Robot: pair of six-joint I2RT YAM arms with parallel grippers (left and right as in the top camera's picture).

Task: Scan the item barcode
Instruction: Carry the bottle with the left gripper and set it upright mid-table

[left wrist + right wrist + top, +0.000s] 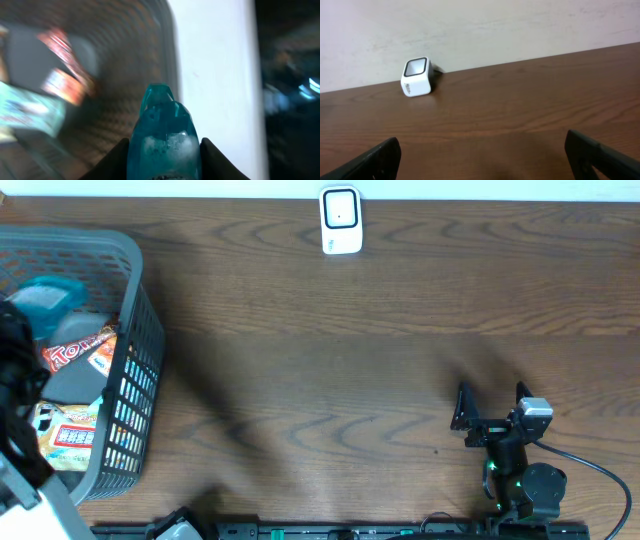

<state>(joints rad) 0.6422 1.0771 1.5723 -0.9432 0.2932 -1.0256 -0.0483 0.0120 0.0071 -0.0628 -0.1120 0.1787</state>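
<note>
1. Picking stage, I'd say. The left gripper is clamped on a teal item, which stands upright between the two dark fingers with its rounded top poking out ahead of them. Both sides are touching, so it looks like a decent pinch.
2. All this is at the grey basket, far left of the table. The wrist view is blurry, but basket mesh and some snack packets show beyond the item, so my guess is it's lifted off the pile. It's above the rim.
3. No barcode shows on it in any view, so no clue which face needs to point at the scanner.
4. The scanner stands at the back edge, mid-table, well apart from the basket.
5. Next move as I read it:
   - pass over the basket wall
   - carry right and back toward the scanner
   - turn the wrist until the code meets the window
6. Room: plenty. The wood between basket and scanner is bare. The right gripper sits near the front right, jaws wide apart and holding nothing, well off that path.
7. Watch spots: the basket rim on the way out, and the wall just behind the scanner.
</note>
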